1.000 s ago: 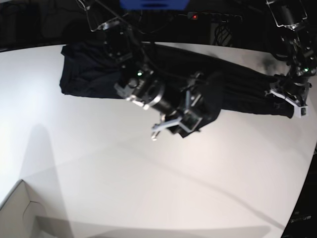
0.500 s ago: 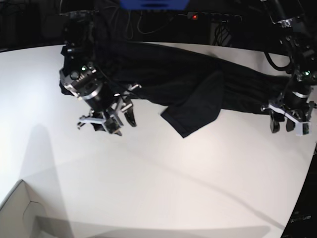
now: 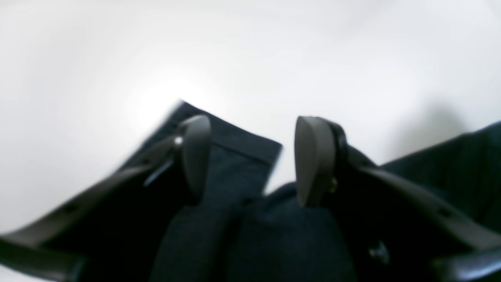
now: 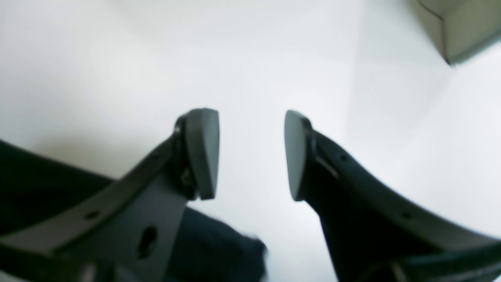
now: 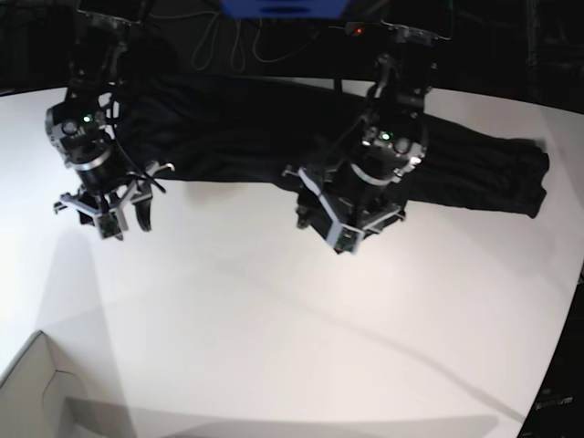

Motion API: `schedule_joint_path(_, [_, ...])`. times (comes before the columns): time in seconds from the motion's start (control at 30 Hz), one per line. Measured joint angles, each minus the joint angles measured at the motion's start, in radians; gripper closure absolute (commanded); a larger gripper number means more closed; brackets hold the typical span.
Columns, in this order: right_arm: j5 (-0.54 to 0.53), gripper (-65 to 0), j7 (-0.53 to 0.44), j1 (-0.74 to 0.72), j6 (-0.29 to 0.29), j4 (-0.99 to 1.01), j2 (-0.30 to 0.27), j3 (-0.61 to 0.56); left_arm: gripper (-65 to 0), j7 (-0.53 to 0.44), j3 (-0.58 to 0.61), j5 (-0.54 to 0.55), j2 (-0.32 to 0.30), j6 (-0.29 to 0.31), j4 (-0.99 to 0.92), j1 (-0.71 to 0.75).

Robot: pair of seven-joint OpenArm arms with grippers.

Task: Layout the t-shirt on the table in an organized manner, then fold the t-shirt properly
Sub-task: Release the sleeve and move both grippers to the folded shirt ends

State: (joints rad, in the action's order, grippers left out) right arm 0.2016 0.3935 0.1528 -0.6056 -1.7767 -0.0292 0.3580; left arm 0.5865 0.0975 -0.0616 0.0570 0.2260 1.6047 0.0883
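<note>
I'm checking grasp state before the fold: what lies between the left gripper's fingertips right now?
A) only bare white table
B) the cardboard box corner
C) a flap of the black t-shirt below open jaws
C: in the left wrist view the left gripper is open, and a hemmed flap of the t-shirt lies beneath it on the table.

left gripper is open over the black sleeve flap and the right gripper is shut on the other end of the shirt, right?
Half right. The left gripper is open over the t-shirt flap, but the right gripper is also open: the right wrist view shows only bare white table between its jaws, holding nothing.
</note>
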Motion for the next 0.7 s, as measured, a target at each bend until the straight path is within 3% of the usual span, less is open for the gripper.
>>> schedule_joint_path(0.13, [0.002,-27.1,0.005,0.009,0.000,0.001,-0.002,0.033,-33.7,0.005,-0.004,-0.029,0.026,-0.021,-0.075,-0.004])
schedule_joint_path(0.7, [0.000,-27.1,0.002,0.020,-0.002,0.002,-0.001,0.058,-33.2,-0.041,-0.001,-0.028,0.029,-0.023,-0.281,-0.109])
